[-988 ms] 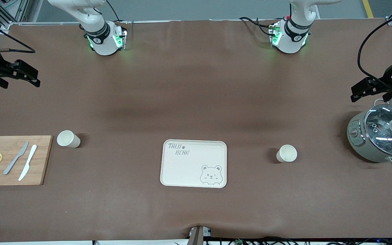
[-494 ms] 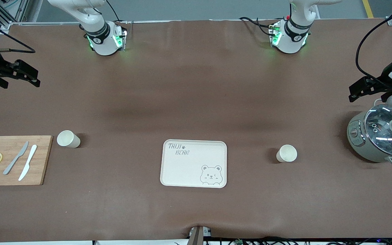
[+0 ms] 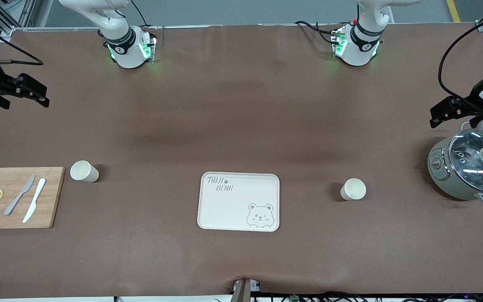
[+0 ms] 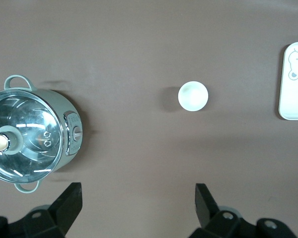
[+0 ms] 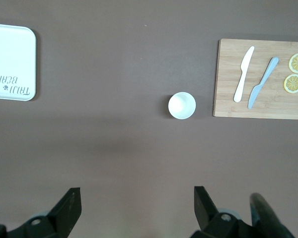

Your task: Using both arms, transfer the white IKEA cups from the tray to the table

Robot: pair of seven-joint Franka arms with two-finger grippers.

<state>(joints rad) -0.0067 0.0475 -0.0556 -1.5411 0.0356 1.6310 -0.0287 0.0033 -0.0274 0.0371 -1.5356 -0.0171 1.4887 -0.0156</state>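
Note:
Two white IKEA cups stand upright on the brown table. One cup (image 3: 84,171) is beside the cutting board at the right arm's end and shows in the right wrist view (image 5: 182,105). The other cup (image 3: 353,189) stands between the bear tray (image 3: 238,201) and the pot, and shows in the left wrist view (image 4: 192,95). My right gripper (image 3: 32,94) is open and empty, high over the table's right-arm end. My left gripper (image 3: 445,112) is open and empty, high over the table next to the pot.
A wooden cutting board (image 3: 48,197) with two knives and lemon slices lies at the right arm's end. A grey pot with a glass lid (image 3: 470,167) stands at the left arm's end. The arm bases (image 3: 130,50) stand along the table's edge farthest from the front camera.
My left gripper has stayed almost still, above the pot. The right gripper and both cups have not moved.

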